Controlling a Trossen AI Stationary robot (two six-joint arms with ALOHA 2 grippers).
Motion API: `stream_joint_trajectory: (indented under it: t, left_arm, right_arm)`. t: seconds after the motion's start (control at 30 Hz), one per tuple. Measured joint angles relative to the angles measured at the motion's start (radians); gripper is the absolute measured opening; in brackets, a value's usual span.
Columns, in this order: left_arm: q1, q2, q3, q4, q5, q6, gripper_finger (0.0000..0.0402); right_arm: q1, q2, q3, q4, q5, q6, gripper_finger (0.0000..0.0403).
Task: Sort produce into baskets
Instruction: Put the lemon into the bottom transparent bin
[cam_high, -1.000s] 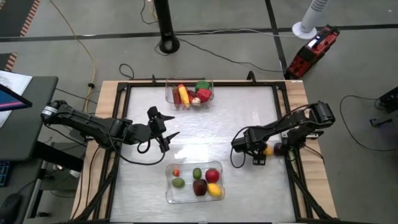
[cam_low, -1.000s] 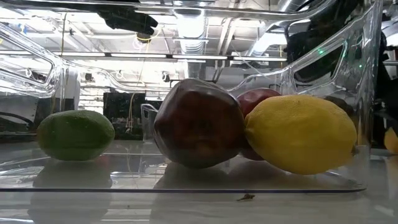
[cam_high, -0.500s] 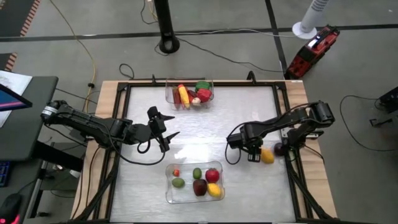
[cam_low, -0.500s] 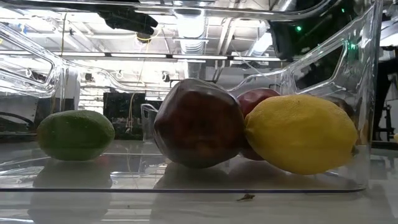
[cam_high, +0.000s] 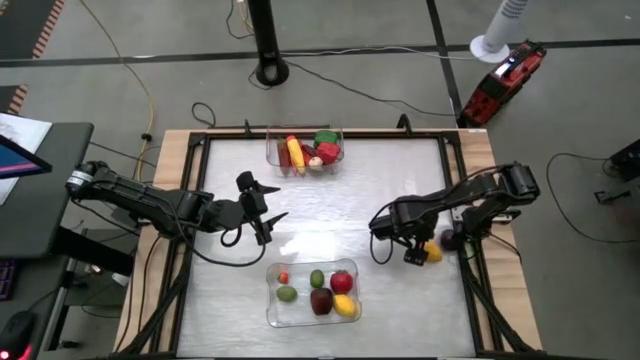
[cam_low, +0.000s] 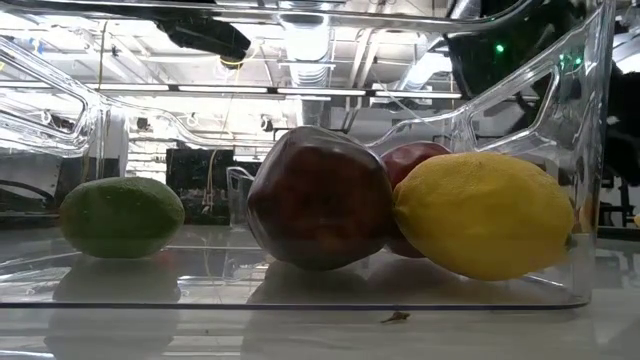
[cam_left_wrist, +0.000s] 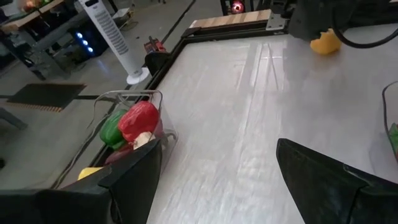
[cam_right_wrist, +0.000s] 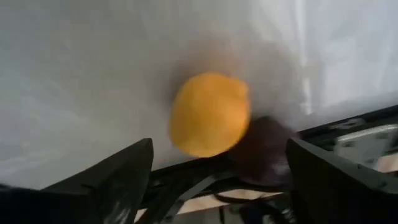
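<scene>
My right gripper (cam_high: 395, 257) is open and low over the table at the right. A yellow-orange fruit (cam_high: 432, 252) lies on the table just right of its fingers; in the right wrist view the fruit (cam_right_wrist: 210, 114) lies ahead between the spread fingers, untouched. A dark purple piece (cam_high: 450, 240) lies against it by the table's right rail. My left gripper (cam_high: 266, 214) is open and empty at the table's left middle. The near bin (cam_high: 276, 308) holds a lemon (cam_low: 485, 215), a dark red apple (cam_low: 320, 195), a lime (cam_low: 122, 215) and more. The far bin (cam_high: 274, 152) holds red, green and yellow pieces.
A black frame rail (cam_high: 470, 270) runs along the table's right edge, close behind the orange fruit and the purple piece. Bare table lies between the two bins and between the two grippers. The near bin's clear wall (cam_low: 590, 150) fills the low view.
My right gripper has shifted a little toward the table's left and then back toward the right, staying open. The yellow-orange fruit has moved slightly toward the table's near edge and now is partly hidden behind the fingers.
</scene>
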Motion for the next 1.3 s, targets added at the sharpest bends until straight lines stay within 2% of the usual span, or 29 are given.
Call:
stream_joint_trajectory:
  t: [0.13,0.47,0.77,0.9,1.03,1.17,1.3]
  left_arm:
    - [0.0,0.0,0.0,0.001,0.005,0.007,0.0304]
    - [0.0,0.0,0.0,0.013,0.006,0.023,0.0304]
    - [0.0,0.0,0.0,0.021,0.007,0.033,0.0304]
    - [0.0,0.0,0.0,0.026,0.008,0.033,0.0304]
    - [0.0,0.0,0.0,0.026,0.008,0.033,0.0304]
    - [0.0,0.0,0.0,0.026,0.008,0.035,0.0304]
    - [0.0,0.0,0.0,0.025,0.007,0.045,0.0304]
  right_arm:
    - [0.019,0.0,-0.048,0.021,-0.056,0.006,0.0392]
    - [0.004,0.003,-0.208,0.189,-0.085,-0.026,0.0364]
    - [-0.004,0.005,-0.222,0.215,-0.062,-0.085,0.0267]
    - [-0.004,0.005,-0.172,0.21,-0.058,-0.113,0.0236]
    - [0.001,0.005,-0.07,0.187,-0.057,-0.134,0.0235]
    - [0.028,0.005,0.105,0.126,-0.055,-0.153,0.0245]
    - [0.079,0.005,0.302,0.19,-0.034,-0.16,0.0247]
